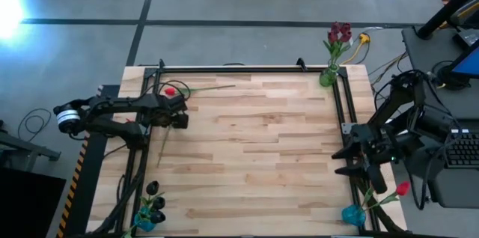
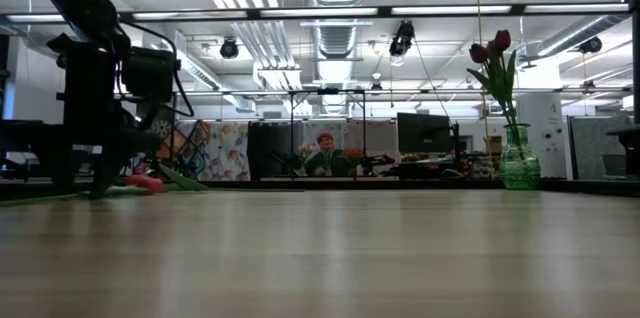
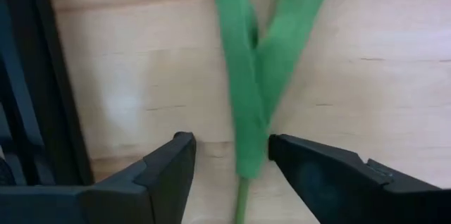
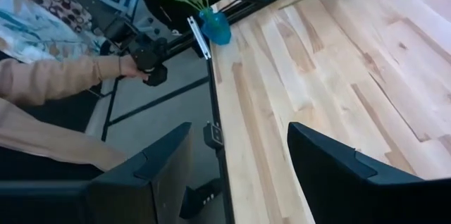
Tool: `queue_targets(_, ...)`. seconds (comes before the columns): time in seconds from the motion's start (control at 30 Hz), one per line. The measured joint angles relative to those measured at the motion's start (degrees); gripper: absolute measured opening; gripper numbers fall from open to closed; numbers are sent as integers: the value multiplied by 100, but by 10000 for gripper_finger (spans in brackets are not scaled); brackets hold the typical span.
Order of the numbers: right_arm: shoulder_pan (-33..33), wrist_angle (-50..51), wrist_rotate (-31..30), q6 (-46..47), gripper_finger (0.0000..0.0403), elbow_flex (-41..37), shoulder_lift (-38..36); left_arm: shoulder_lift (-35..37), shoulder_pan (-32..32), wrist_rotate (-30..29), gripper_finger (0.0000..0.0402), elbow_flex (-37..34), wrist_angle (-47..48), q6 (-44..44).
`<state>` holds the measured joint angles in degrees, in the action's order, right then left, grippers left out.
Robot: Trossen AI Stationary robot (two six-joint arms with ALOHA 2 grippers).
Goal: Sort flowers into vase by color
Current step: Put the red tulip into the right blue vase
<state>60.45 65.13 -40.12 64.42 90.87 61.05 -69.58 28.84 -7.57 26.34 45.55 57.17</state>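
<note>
My left gripper (image 3: 229, 157) is open and points down at the table near its far left corner (image 1: 178, 112). Its fingers stand on either side of a green stem with two long leaves (image 3: 246, 104) that lies flat on the wood. A red flower head (image 1: 171, 90) lies just beyond it, seen low on the table (image 2: 148, 183). Another thin stem (image 1: 162, 147) runs to the right along the far edge. The green vase (image 1: 328, 78) at the far right corner holds maroon flowers (image 1: 339, 32). My right gripper (image 4: 239, 160) is open, above the table's right edge (image 1: 358, 165). My left gripper comes at the stem from above, one finger (image 3: 173, 164) on each side and the fingers across it. The leaf's edge (image 3: 262, 155) runs close to the other finger. I cannot tell whether it touches. The stem lies flat on the table.
A blue vase (image 1: 144, 219) with near-black flowers (image 1: 153, 189) stands at the near left corner. Another blue vase (image 1: 353, 213) with a red flower (image 1: 402, 189) stands at the near right corner. A black rail (image 1: 239, 68) frames the table. A person's sleeve and hand (image 4: 84, 72) show beside the table.
</note>
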Motion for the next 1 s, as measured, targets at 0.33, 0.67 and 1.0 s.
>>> queue_targets(0.33, -1, -97, -7, 0, 224, 2, 248, -311, 4, -253, 115, 225, -150, -388)
queue_targets(0.67, 0, -123, -585, 78, 221, 2, 328, -47, -518, -27, 14, 1098, -1321, -704)
queue_targets(1.0, -544, -169, -1143, 297, 221, 2, 630, -302, -2109, 9, 1, 1522, -5046, -1266)
